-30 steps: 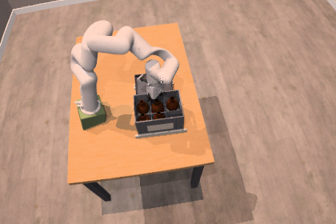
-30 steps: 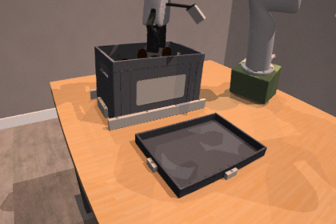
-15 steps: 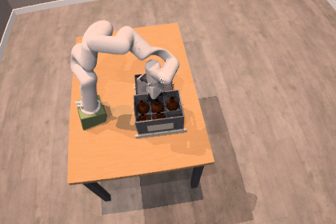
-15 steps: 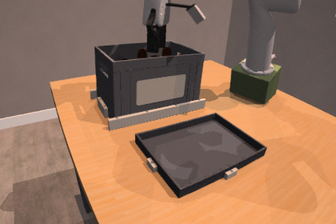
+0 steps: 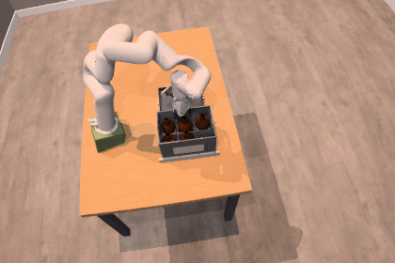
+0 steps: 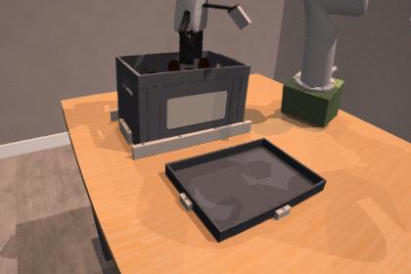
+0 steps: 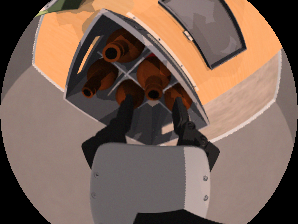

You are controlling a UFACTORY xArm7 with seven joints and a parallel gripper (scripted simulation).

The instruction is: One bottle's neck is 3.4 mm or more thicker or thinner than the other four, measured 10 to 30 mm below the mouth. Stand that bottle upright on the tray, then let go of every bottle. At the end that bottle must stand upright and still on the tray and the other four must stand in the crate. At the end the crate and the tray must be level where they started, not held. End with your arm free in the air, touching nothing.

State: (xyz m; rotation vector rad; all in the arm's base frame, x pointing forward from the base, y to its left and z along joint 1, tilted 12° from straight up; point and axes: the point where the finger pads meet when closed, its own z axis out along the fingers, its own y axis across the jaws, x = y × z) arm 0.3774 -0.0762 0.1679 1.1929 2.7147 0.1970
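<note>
A dark grey crate (image 6: 182, 100) stands on the orange table and holds several brown bottles (image 5: 184, 124) in its cells. My gripper (image 6: 190, 53) hangs straight down with its fingertips dipped just inside the crate's top. In the wrist view the open fingers stand on either side of one bottle's mouth (image 7: 153, 94) and do not press on it. Other bottles (image 7: 107, 76) stand in the cells beyond. The flat dark tray (image 6: 245, 184) lies empty in front of the crate in the exterior view.
The crate rests against light grey stop bars (image 6: 191, 138). The tray has small grey stops (image 6: 185, 201) at its near edge. The arm's green base block (image 6: 311, 102) stands at the table's far right. The table's edges are near the crate and the tray.
</note>
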